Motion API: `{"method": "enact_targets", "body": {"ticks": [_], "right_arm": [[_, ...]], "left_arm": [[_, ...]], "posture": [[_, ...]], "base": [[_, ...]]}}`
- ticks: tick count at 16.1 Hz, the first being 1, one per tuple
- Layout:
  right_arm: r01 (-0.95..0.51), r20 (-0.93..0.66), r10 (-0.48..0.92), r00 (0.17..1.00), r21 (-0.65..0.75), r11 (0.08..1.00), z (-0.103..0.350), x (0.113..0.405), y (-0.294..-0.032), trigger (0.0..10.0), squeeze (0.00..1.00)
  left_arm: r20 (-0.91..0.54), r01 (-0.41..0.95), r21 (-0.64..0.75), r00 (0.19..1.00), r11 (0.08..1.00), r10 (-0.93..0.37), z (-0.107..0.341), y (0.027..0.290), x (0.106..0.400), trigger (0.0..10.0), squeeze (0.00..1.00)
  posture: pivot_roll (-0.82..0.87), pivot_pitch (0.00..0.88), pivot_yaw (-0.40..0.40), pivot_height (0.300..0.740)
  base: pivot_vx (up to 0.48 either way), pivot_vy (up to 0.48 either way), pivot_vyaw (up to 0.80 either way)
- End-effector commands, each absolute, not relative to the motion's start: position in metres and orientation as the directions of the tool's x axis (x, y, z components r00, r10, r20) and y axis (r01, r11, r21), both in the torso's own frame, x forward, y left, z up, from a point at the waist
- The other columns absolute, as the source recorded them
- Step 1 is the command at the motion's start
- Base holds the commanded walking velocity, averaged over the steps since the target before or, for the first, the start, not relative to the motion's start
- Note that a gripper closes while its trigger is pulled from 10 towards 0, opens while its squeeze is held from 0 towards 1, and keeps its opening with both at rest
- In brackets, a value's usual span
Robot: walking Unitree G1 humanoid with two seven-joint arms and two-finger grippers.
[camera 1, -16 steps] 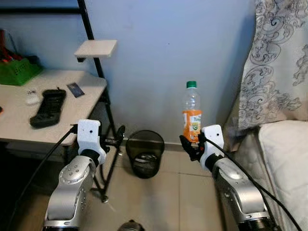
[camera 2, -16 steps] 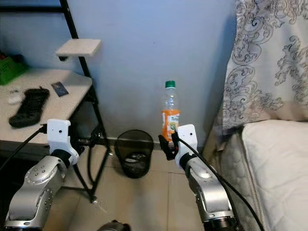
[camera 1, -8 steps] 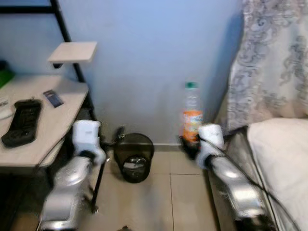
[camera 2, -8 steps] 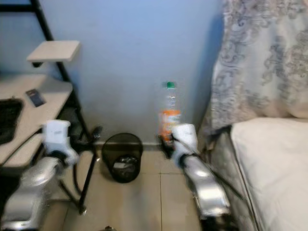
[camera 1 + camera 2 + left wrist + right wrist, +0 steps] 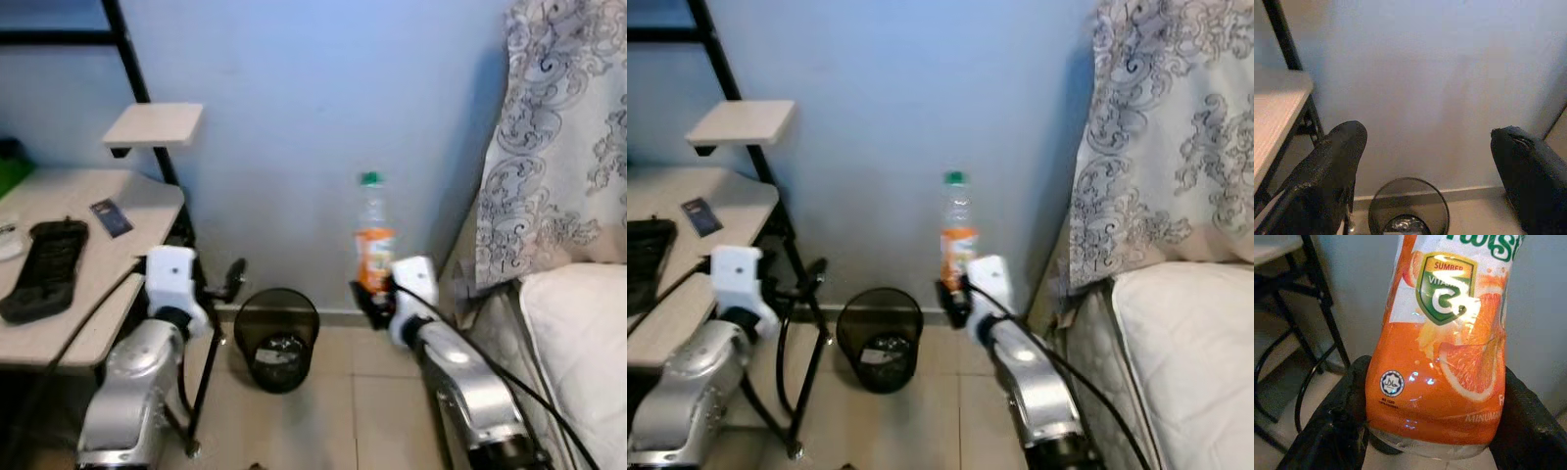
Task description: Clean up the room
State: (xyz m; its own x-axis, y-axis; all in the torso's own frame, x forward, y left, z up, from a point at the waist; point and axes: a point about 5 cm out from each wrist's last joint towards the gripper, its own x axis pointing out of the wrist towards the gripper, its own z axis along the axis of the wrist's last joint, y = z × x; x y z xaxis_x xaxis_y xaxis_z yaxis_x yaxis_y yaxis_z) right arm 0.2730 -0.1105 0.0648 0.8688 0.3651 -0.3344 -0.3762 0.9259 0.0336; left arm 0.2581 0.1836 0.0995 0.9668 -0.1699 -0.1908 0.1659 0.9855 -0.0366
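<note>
My right gripper [image 5: 373, 296] is shut on an upright clear plastic bottle [image 5: 373, 240] with an orange label and green cap, held in front of the blue wall. The right wrist view shows the bottle's orange label [image 5: 1442, 357] squeezed between both black fingers [image 5: 1347, 401]. A black mesh wastebasket [image 5: 277, 325] stands on the tiled floor by the wall, left of and below the bottle. My left gripper [image 5: 1430, 166] is open, raised beside the desk, with the wastebasket [image 5: 1408, 205] visible between its fingers [image 5: 1327, 171].
A beige desk [image 5: 108, 255] on black metal legs stands at left, carrying a black case [image 5: 44, 269] and a small card [image 5: 110, 217]. A small shelf [image 5: 155, 124] juts from the frame. A bed [image 5: 578, 343] and patterned curtain [image 5: 568, 137] fill the right.
The camera has shifted and the scene drifted sideways. The bottle stays gripped in my right gripper and now sits slightly nearer the wastebasket. The left gripper has moved slightly.
</note>
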Motion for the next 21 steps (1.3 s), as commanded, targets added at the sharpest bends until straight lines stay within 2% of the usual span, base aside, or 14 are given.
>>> {"method": "enact_targets", "body": {"ticks": [1, 9, 11, 13, 17, 19, 21], "right_arm": [[-0.361, -0.332, 0.338, 0.881, -0.009, 0.932, 0.067, 0.275, -0.122, 10.0, 0.00], [-0.420, -0.384, 0.360, 0.850, -0.081, 0.904, 0.060, 0.279, -0.117, 10.0, 0.00], [-0.438, -0.416, 0.360, 0.835, -0.109, 0.892, 0.055, 0.277, -0.118, 10.0, 0.00], [-0.457, -0.450, 0.363, 0.816, -0.117, 0.882, 0.050, 0.274, -0.121, 10.0, 0.00], [-0.435, -0.515, 0.305, 0.801, -0.151, 0.888, 0.042, 0.277, -0.136, 10.0, 0.00], [-0.477, -0.557, 0.314, 0.769, -0.172, 0.862, 0.038, 0.278, -0.136, 10.0, 0.00], [-0.556, -0.612, 0.368, 0.700, -0.145, 0.818, 0.030, 0.275, -0.127, 10.0, 0.00]], "left_arm": [[-0.179, 0.196, -0.037, 0.963, 0.980, -0.200, 0.103, 0.176, 0.260, 10.0, 0.00], [-0.187, 0.218, -0.026, 0.958, 0.976, -0.219, 0.103, 0.175, 0.261, 10.0, 0.00], [-0.190, 0.229, -0.020, 0.955, 0.973, -0.229, 0.103, 0.174, 0.262, 10.0, 0.00], [-0.200, 0.246, -0.010, 0.949, 0.969, -0.242, 0.101, 0.173, 0.261, 10.0, 0.00], [-0.209, 0.260, -0.005, 0.944, 0.966, -0.255, 0.100, 0.170, 0.261, 10.0, 0.00], [-0.238, 0.293, 0.008, 0.929, 0.956, -0.283, 0.095, 0.166, 0.259, 10.0, 0.00], [-0.288, 0.395, 0.042, 0.884, 0.918, -0.368, 0.086, 0.159, 0.251, 10.0, 0.00]], "posture": [[0.09, 0.000, 0.033, 0.740], [0.10, 0.000, 0.031, 0.740], [0.10, 0.000, 0.033, 0.740], [0.09, 0.000, 0.037, 0.740], [0.09, 0.000, 0.040, 0.740], [0.09, 0.000, 0.036, 0.740], [0.09, 0.000, 0.031, 0.740]], "base": [[0.390, 0.000, 0.00], [0.389, 0.000, 0.00], [0.394, 0.000, 0.80], [0.394, 0.000, 0.63], [0.393, 0.000, 0.00], [0.371, 0.000, 0.00], [0.000, 0.000, 0.00]]}}
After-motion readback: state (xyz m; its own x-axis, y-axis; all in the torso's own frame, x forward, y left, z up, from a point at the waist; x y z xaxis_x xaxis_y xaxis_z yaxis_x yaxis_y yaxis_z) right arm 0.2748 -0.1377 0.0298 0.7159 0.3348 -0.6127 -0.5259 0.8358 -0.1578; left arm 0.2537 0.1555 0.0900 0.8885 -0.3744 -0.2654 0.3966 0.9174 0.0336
